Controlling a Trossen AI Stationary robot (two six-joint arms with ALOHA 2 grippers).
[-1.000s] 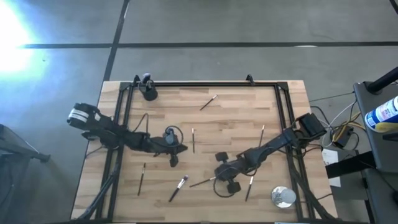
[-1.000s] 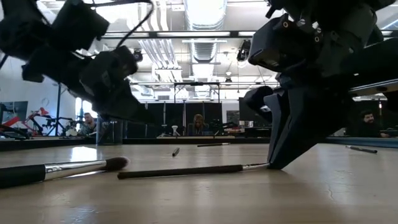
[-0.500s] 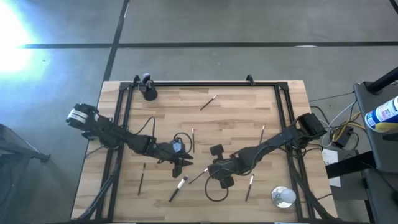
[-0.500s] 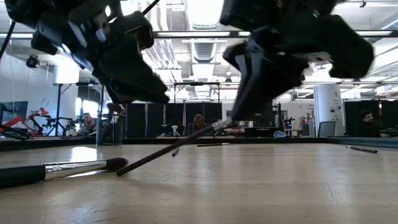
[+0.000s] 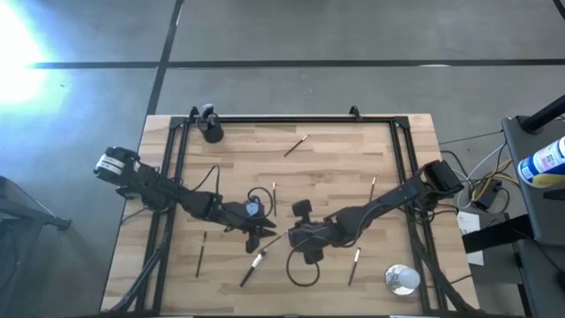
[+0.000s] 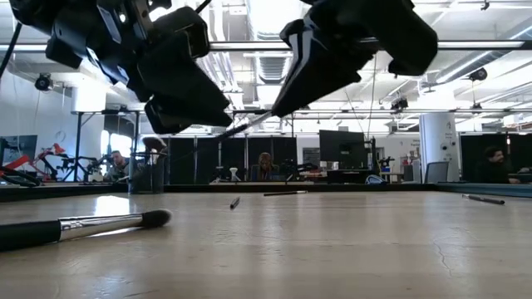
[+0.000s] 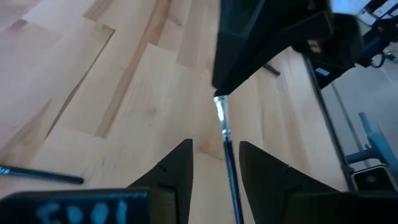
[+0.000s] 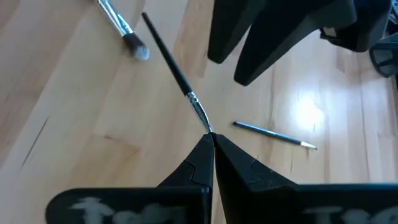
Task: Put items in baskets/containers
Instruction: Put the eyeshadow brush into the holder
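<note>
A thin dark-handled brush [image 8: 177, 71] hangs above the table's middle with my right gripper [image 8: 211, 138] shut on its tip end. In the high view the brush [image 5: 276, 238] runs from my right gripper [image 5: 290, 235] toward my left gripper [image 5: 265, 231]. My left gripper [image 7: 214, 165] is open; the handle [image 7: 229, 155] shows in the gap between its fingers and touches neither. The black cup [image 5: 211, 132] stands at the far left corner. A fluffy brush [image 5: 252, 267] lies flat near the front. My right gripper pinches the brush at its very tip, just past the metal ferrule [image 8: 206, 126], between its two fingertips. The brush sticks out beyond the fingers, at a slant to them. It is lifted clear of the table, and its handle [image 6: 237, 129] slants slightly down toward my left gripper.
Other brushes lie flat on the wood: one far centre [image 5: 296, 146], one mid-table [image 5: 274, 199], one right [image 5: 372, 190], one near left [image 5: 200, 254], one near right [image 5: 355, 263]. A shiny silver round object [image 5: 402, 279] sits at the near right corner.
My right gripper has risen and gone toward the table's left with the brush. The brush lay flat, then tipped with its handle end on the wood, and now hangs clear. My left gripper has gone toward the near edge and the right, up to the brush.
</note>
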